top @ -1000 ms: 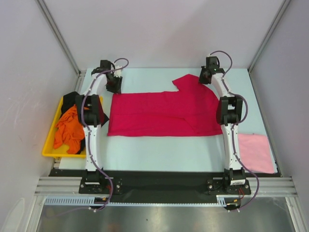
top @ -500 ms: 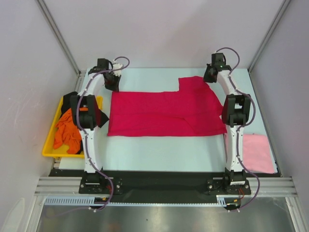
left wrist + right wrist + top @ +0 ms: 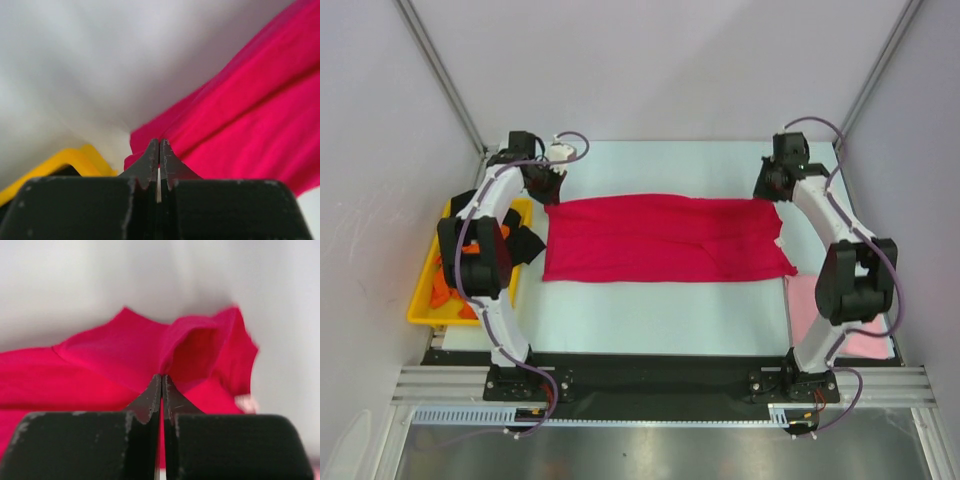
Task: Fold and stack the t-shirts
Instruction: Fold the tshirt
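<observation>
At frame centre of the top view, the red shirt (image 3: 665, 240) lies spread as a wide band across the table (image 3: 650, 310), its long side running left to right. Its lower edge is straight; its upper right part is doubled over on itself.

Upper left corner: the left gripper (image 3: 546, 190) stands at the cloth's edge. In the left wrist view its jaws are clenched, tips together on the corner of the red shirt (image 3: 240, 125), with the left gripper (image 3: 159, 146) low in the frame.

Upper right corner: the right gripper (image 3: 771, 190) meets the cloth there. In the right wrist view the right gripper (image 3: 162, 382) is clenched on a raised fold of the red shirt (image 3: 110, 360), which puckers up around the tips.

Left edge of the top view: a yellow tray (image 3: 420, 312) holds the orange shirt (image 3: 442, 287) and the black shirt (image 3: 463, 203), both crumpled and partly hidden by the left arm. The tray (image 3: 65, 160) also shows at lower left of the left wrist view.

Lower right of the top view: the pink shirt (image 3: 803, 305) lies flat on the table, just below the red shirt's right end, partly behind the right arm.
</observation>
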Robot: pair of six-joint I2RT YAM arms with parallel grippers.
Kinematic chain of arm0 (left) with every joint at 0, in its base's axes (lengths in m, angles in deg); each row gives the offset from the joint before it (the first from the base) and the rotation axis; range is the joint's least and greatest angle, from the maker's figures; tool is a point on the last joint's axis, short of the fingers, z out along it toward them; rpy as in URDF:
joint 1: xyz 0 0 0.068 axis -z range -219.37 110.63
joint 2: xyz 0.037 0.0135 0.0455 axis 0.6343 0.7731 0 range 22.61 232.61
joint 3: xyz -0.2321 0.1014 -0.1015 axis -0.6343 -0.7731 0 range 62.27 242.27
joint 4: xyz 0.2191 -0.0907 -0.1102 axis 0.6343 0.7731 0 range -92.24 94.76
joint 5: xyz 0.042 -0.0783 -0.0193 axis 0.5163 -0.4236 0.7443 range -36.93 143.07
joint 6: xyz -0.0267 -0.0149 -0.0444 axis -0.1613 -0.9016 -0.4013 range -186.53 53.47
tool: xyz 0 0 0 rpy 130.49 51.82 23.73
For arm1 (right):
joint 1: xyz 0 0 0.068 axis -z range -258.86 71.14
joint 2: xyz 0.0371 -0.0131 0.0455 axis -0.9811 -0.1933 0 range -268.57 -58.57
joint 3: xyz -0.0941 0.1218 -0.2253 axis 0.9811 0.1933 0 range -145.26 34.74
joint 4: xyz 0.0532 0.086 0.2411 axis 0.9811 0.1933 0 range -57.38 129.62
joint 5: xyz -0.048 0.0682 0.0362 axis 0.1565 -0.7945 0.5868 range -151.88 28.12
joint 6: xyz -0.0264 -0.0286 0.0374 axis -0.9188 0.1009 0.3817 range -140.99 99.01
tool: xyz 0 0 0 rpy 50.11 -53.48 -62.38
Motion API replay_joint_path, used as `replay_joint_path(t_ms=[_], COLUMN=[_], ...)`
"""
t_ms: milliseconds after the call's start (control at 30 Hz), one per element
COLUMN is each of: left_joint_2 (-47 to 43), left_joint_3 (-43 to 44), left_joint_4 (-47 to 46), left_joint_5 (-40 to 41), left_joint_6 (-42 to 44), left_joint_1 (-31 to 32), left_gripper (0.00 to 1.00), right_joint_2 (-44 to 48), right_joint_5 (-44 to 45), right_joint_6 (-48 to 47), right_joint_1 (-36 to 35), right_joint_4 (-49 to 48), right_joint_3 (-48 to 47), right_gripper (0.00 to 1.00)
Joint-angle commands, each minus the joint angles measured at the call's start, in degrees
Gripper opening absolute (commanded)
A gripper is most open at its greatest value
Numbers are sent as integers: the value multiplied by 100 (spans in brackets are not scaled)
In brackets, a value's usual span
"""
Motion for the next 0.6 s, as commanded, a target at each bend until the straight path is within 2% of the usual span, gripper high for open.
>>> replay_joint_path(t_ms=[0,167,300,567], left_joint_2=[-658,-967,-923,-669], left_joint_3=[-640,-1502,-1749,-1187], left_joint_4=[19,-16,-315,-508], left_joint_5=[-141,87,352,352], left_joint_6=[749,1277,1366,1024], left_joint_1=[8,8,8,8], left_gripper=[0,0,1,0], right_joint_2=[867,1493,1563,1151], right_joint_5=[305,454,305,-72], right_joint_6=[335,688,785,926], right_joint_1=[-164,-252,-85,64], right_joint_4=[60,-133,-458,-651], right_joint_3=[1026,2440,2908,2435], right_gripper=[0,0,0,0])
